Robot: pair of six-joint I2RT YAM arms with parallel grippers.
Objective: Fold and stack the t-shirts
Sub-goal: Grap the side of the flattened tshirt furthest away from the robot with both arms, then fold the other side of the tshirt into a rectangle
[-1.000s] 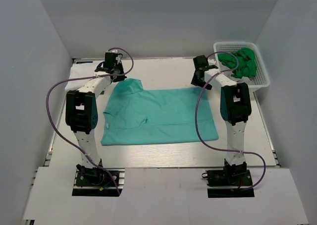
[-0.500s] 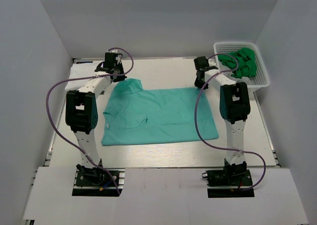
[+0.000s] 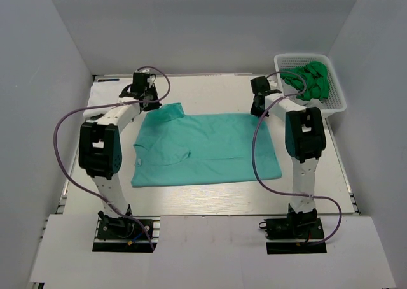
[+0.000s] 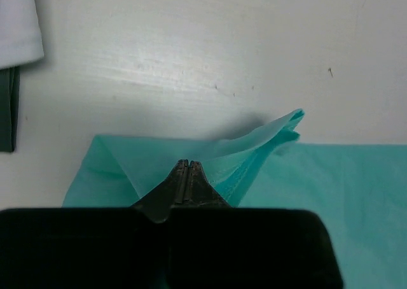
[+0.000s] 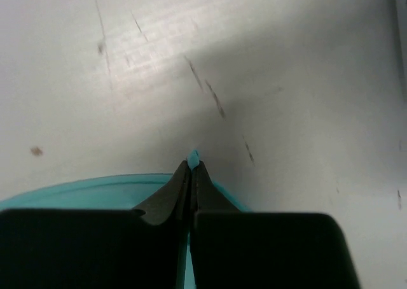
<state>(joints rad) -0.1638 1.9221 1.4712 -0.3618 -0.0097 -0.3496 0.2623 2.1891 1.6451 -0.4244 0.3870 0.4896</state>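
From above, we see the teal t-shirt (image 3: 210,150) spread flat across the middle of the surface (image 3: 210,88), between the two arms. The left gripper (image 3: 151,104) is at the shirt's far left corner and the right gripper (image 3: 256,109) is at its far right corner. A white t-shirt (image 3: 96,98) lies at the far left edge of the surface. A white lattice basket (image 3: 339,91) holding bunched green cloth (image 3: 311,80) sits at the far right.

In the left wrist view, the left gripper (image 4: 189,165) has its jaws pressed together on a raised fold of the teal t-shirt (image 4: 152,158), which peaks up off the surface (image 4: 222,47). The white t-shirt (image 4: 16,21) shows in the upper left corner.

In the right wrist view, the right gripper (image 5: 192,166) has its jaws closed tight on the very edge of the teal t-shirt (image 5: 82,190). A small tip of fabric pokes out past them, over the scuffed surface (image 5: 267,79).
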